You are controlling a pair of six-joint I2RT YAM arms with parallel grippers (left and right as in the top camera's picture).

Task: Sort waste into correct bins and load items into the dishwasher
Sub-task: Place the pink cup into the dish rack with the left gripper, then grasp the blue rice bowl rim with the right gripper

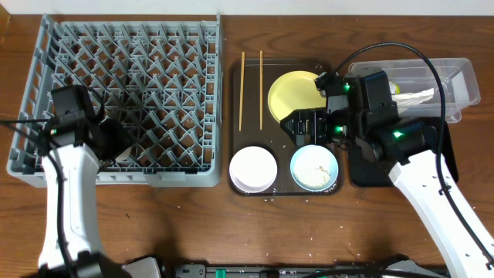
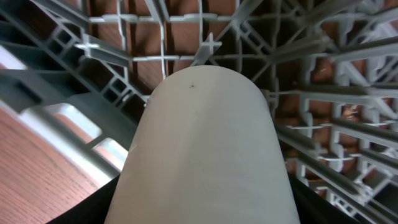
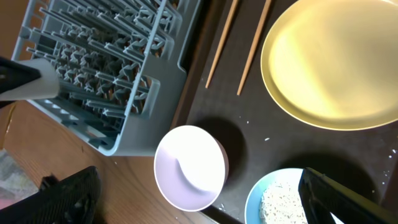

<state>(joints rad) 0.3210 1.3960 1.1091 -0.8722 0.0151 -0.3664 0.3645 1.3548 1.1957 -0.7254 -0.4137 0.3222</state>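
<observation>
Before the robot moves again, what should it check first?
1. Cup gripped by left fingers: ok.
2. Cup over the rack: ok.
3. Cup clear of the rack's pegs: cannot tell.
4. Right fingers open and empty: ok.
5. Blue bowl free of rice: not ok, rice inside.
6. Chopsticks lying flat on the tray: ok.

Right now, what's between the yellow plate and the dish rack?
Two wooden chopsticks, lying side by side on the brown tray; clear in the overhead view.
</observation>
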